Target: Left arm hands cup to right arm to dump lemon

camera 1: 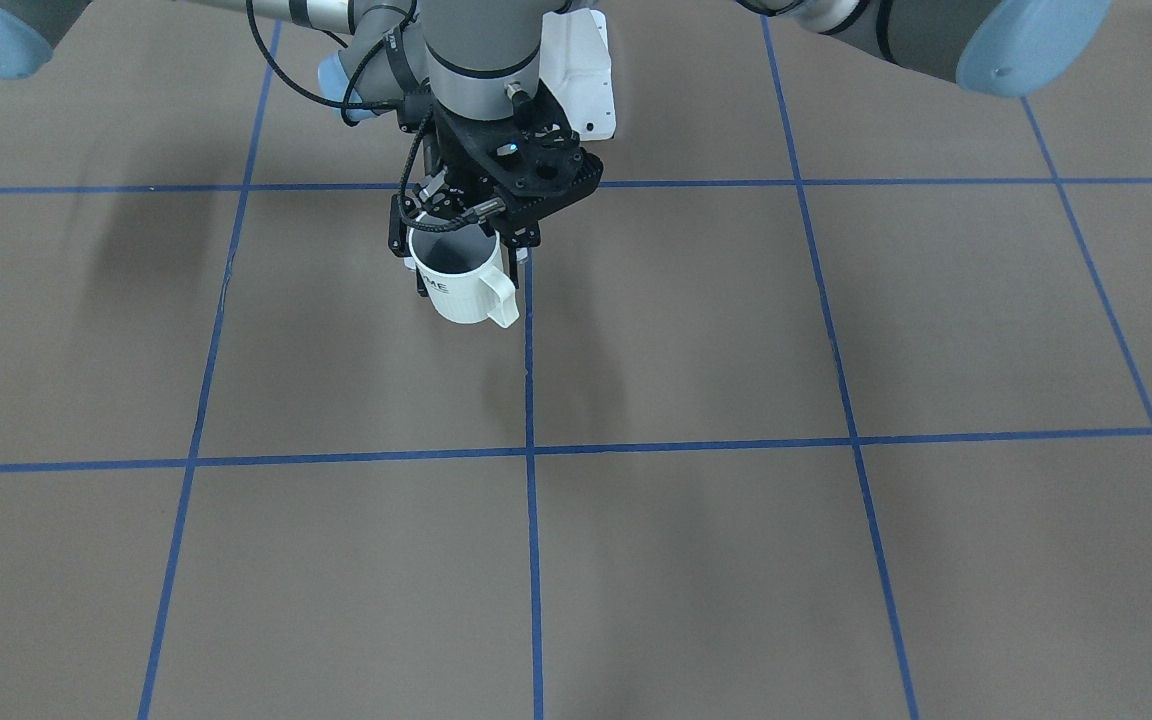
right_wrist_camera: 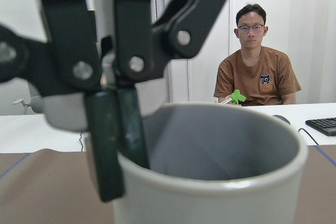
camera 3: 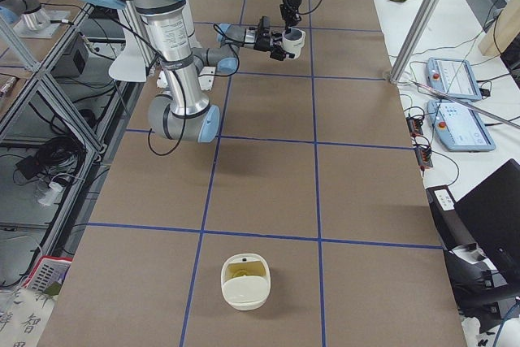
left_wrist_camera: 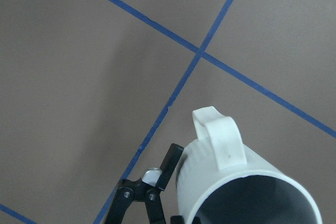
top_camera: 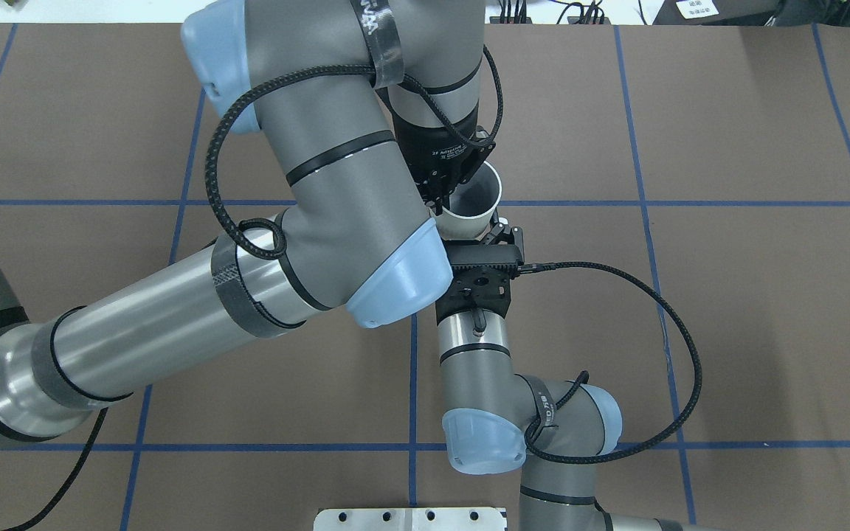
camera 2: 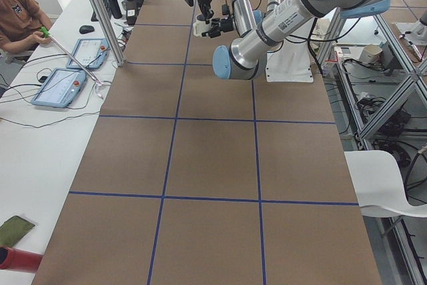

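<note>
Cup (camera 1: 456,290) sits upright, mouth up, off the table (camera 1: 736,560), with both grippers on it. Left gripper (top_camera: 446,200) comes down from above and is clamped on the rim, one finger inside the wall and one outside; the right wrist camera shows this best. Right gripper (camera 1: 458,245) reaches in level from the robot's side, lower than the left jaws. Its fingers straddle the cup body, one on each side, right up against the wall. Can't tell whether they are squeezing or just alongside. The handle points away from the right jaws, toward the operators' side. "ME" of the lettering shows just under the rim. The inside is grey and the bottom isn't visible. Blue tape lines (camera 1: 533,560) cross on the table a little beyond the jaws. A white bowl (camera 3: 244,286) with something yellowish in it sits on the table well apart from both jaws, toward the right arm's end.
</note>
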Controlling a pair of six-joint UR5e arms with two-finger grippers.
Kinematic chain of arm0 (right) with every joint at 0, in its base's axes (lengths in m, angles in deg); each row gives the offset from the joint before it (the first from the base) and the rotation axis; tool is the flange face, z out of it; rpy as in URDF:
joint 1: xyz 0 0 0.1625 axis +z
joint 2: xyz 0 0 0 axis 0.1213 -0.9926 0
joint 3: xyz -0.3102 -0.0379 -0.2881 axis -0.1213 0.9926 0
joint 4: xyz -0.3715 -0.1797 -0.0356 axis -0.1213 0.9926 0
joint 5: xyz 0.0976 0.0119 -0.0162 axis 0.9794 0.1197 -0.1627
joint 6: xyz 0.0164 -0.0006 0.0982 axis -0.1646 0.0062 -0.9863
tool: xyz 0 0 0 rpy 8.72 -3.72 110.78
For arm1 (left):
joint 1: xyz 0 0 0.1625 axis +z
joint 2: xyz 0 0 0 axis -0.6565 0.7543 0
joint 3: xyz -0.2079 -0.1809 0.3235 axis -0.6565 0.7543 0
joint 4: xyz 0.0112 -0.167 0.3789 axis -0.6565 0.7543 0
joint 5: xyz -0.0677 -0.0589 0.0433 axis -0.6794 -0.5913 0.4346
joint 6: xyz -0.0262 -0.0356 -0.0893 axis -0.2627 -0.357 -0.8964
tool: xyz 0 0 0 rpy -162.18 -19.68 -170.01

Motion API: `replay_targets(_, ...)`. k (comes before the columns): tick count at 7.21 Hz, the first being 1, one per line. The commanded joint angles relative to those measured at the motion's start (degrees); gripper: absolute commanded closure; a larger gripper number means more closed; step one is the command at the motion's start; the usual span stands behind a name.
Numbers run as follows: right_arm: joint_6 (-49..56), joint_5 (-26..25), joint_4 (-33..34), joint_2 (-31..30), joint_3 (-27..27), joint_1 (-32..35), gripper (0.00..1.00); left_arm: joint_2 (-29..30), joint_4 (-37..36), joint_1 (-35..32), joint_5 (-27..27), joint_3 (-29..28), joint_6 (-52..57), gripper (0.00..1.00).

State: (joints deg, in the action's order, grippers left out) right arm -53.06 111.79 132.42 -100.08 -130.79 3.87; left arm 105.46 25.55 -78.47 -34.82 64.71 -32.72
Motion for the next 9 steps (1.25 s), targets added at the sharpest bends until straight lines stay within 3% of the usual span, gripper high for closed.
replay_targets(1, 0.4, -0.08, -0.03, -0.86, -0.38, -0.64, 0.0, 0.17, -0.08, -0.18, -0.09, 0.09, 0.0, 1.0)
replay_targets(5, 0.31, 1.23, -0.12, -4.54, -3.09, -1.87, 0.0, -1.91, -0.86, -7.37, -0.79, 6.47, 3.57, 1.0)
replay_targets(6, 0.92, 3.84, -1.86, -8.65, -3.62, -1.35, 0.0, -6.89, -1.22, -8.95, -0.88, 11.11, 7.61, 1.0)
replay_targets(8, 8.55, 9.65, -6.79, -8.95, -3.19, 1.54, 0.0, -16.39, -1.22, -12.03, -0.97, 17.38, 17.53, 1.0)
replay_targets(9, 8.57, 16.46, -6.8, -10.34, -3.36, 5.03, 0.0, -21.22, -1.05, -13.0, -0.97, 19.49, 23.06, 1.0)
